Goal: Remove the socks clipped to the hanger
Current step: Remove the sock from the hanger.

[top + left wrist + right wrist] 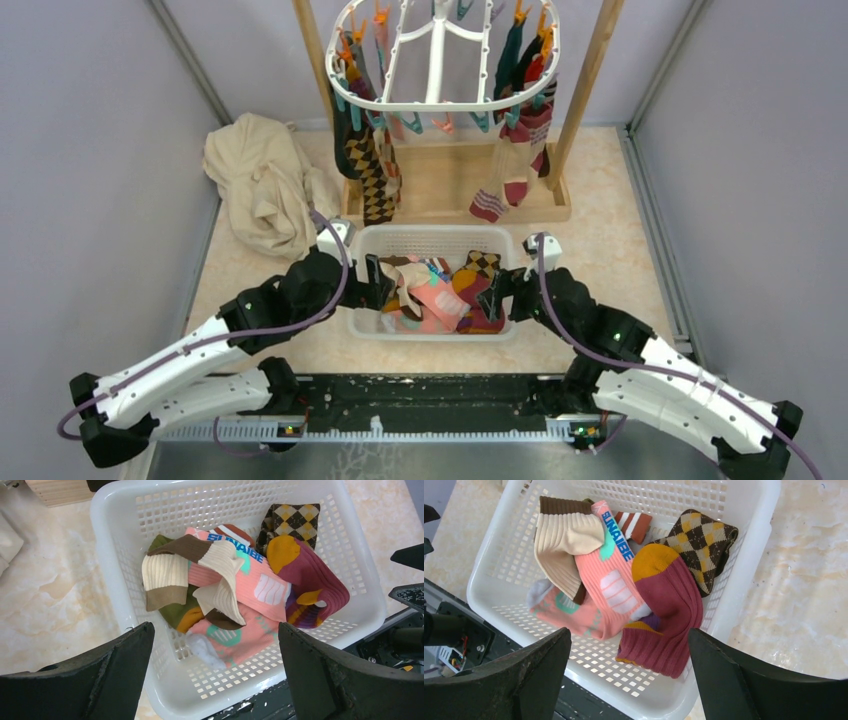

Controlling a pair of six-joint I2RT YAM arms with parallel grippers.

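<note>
The white oval hanger (440, 103) hangs at the back in a wooden frame. Socks are still clipped to it: an argyle and dark bunch (370, 165) on its left side, and red, dark green and striped socks (515, 160) on its right. Both grippers hover over the white mesh basket (430, 237). The left gripper (385, 285) (215, 630) is open and empty above the basket's left part. The right gripper (495, 295) (629, 632) is open and empty above its right part. Loose socks lie in the basket: cream-brown (220, 580), pink (611, 585), maroon (674, 605), argyle (704, 540).
A crumpled beige cloth (262, 180) lies on the floor at the back left. The wooden frame's base (455, 205) stands just behind the basket, its posts rising either side of the hanger. Grey walls close in the left and right sides.
</note>
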